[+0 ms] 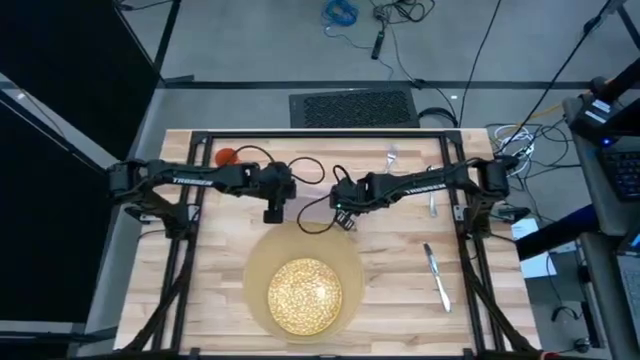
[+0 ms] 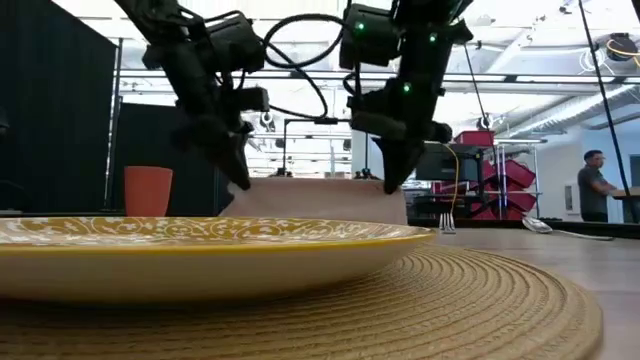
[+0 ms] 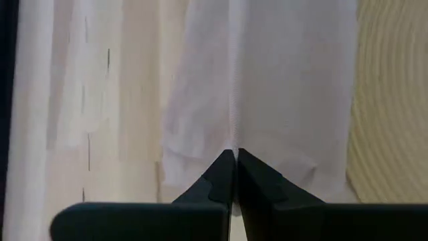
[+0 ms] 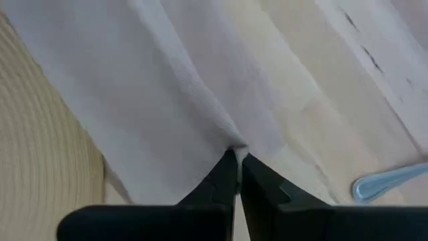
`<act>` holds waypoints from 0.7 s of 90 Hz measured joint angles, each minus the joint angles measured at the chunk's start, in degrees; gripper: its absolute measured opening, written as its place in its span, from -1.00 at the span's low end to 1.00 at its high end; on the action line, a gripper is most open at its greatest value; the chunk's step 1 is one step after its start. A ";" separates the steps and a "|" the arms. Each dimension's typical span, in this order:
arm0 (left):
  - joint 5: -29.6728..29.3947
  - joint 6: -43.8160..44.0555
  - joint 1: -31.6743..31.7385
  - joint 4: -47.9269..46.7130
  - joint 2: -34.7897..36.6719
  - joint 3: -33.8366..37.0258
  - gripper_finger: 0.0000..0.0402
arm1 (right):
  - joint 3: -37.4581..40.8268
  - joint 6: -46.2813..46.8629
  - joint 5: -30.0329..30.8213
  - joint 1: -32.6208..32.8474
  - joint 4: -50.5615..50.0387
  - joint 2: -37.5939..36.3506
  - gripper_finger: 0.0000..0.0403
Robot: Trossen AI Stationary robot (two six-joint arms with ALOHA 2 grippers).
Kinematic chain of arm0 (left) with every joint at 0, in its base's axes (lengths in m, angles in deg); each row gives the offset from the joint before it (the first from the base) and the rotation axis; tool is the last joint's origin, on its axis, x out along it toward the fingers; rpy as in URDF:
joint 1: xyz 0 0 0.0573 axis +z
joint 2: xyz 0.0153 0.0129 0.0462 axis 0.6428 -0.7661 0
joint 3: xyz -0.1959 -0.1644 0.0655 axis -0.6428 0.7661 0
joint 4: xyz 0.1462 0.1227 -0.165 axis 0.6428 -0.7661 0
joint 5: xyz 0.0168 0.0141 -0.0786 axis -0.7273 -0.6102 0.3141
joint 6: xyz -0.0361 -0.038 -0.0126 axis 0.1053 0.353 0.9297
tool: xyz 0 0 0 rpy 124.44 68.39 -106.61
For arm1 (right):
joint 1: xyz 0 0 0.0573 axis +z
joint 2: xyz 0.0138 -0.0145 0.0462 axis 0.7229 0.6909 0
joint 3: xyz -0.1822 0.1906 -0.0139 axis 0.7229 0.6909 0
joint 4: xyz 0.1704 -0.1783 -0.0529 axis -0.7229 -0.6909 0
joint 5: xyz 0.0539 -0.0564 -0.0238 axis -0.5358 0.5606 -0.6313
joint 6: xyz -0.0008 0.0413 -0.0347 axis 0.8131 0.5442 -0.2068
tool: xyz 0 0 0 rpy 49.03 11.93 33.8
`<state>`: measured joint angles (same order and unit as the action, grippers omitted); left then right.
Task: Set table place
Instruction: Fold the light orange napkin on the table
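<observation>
A pinkish-grey napkin [image 2: 315, 200] hangs spread between my two grippers, just beyond the far rim of the round tan mat [image 1: 258, 268]. The gold-speckled plate [image 1: 303, 295] lies on that mat. My left gripper [image 1: 273, 213] is shut on the napkin's left end and my right gripper [image 1: 345, 220] on its right end. The plate hides the napkin's lower edge in the low view. An orange cup [image 1: 226, 156] stands at the far left. The knife [image 1: 437, 275] lies right of the mat. My left gripper pinches the napkin's upper edge [image 3: 231, 144] between its two fingertips, coming from above and pointing down. The cloth [image 3: 267, 87] falls away below the fingers toward the table. My right gripper pinches the upper edge [image 4: 234, 146] at the other end the same way, from above. Between the two holds the top edge [image 2: 315, 181] runs nearly straight.
A fork [image 1: 392, 155] lies near the far edge and a spoon [image 4: 388, 181] right of my right gripper. Black rails [image 1: 320, 133] frame the tabletop. Bare planks show left of the mat [image 1: 215, 270]. A person [image 2: 595, 190] stands in the room behind.
</observation>
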<state>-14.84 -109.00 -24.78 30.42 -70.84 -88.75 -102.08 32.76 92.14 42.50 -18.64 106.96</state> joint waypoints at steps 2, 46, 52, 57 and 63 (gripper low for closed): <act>-0.01 0.01 0.00 -0.15 -0.03 0.04 -1.00 | -0.02 -0.29 0.01 -0.05 0.25 0.00 -1.00; -0.86 1.64 0.14 1.25 -0.01 0.09 -0.86 | 0.02 -4.62 0.27 -0.76 1.39 0.00 -0.69; -0.87 1.62 0.15 1.24 -0.01 0.09 -0.75 | 0.02 -4.78 0.28 -0.76 1.41 0.00 -0.59; -0.87 1.65 0.15 1.28 -0.01 0.09 -0.63 | 0.02 -4.77 0.28 -0.76 1.43 0.00 -0.50; -1.74 1.69 0.15 1.28 -0.01 0.09 -0.49 | 0.02 -4.75 0.49 -0.76 1.45 0.00 -0.40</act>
<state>-16.58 -107.31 -24.62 31.70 -70.85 -88.66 -102.05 28.01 92.63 41.74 -17.19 106.96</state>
